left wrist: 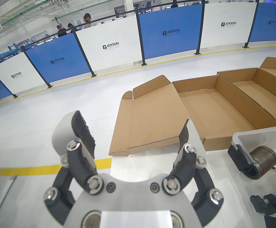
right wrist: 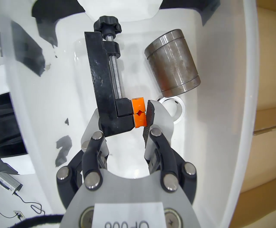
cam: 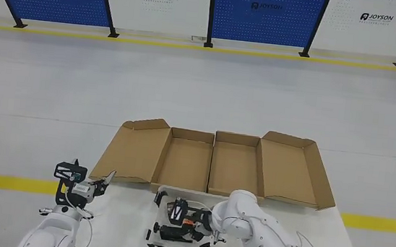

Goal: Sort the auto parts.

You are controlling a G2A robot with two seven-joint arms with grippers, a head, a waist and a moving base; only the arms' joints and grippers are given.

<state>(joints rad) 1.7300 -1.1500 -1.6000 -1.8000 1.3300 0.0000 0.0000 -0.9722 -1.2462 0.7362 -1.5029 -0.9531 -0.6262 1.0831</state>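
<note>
left hand (left wrist: 132,129): spread wide | cardboard box (left wrist: 215,112): open, ahead | metal cylinder (left wrist: 259,159): in clear bin (left wrist: 248,135)

Beyond my table stood a fence of perforated partition panels (cam: 267,15), blue alternating with white, held by slanted black metal posts (cam: 107,1). A pale grey glossy floor (cam: 202,87) lay between, crossed by a thin yellow line (cam: 206,48) at the fence's foot and a broad yellow stripe (cam: 3,181) nearer me. The white tabletop (cam: 125,225) was underneath. The light was bright and even.
</note>
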